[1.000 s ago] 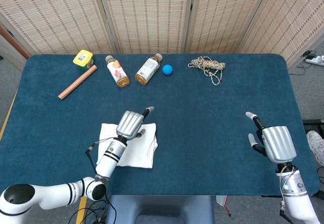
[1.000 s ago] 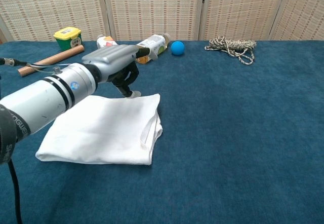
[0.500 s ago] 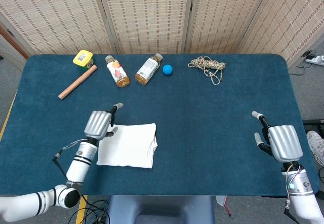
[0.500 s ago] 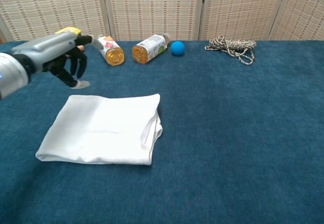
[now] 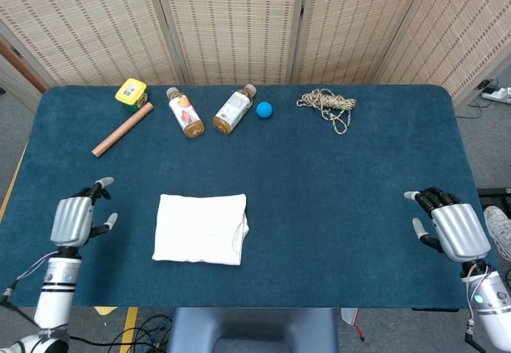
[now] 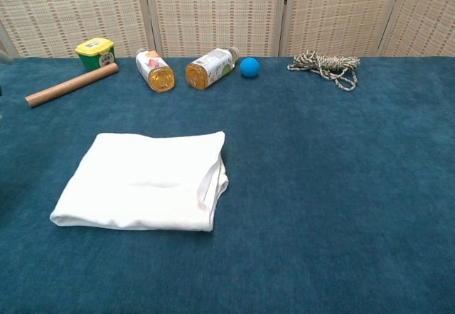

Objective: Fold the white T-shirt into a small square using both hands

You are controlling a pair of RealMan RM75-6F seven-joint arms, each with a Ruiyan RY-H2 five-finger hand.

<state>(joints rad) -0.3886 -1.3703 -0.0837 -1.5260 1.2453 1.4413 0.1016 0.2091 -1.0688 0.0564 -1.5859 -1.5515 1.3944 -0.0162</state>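
Both hands hang empty with fingers apart, the left hand (image 5: 74, 220) near the table's left edge and the right hand (image 5: 452, 227) near its right, well clear of the white T-shirt (image 5: 200, 228), which lies near-centre, apparently already folded square.

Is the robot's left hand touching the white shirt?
Apart. The head view shows the left hand near the table's edge, with bare blue cloth between it and the folded white T-shirt.
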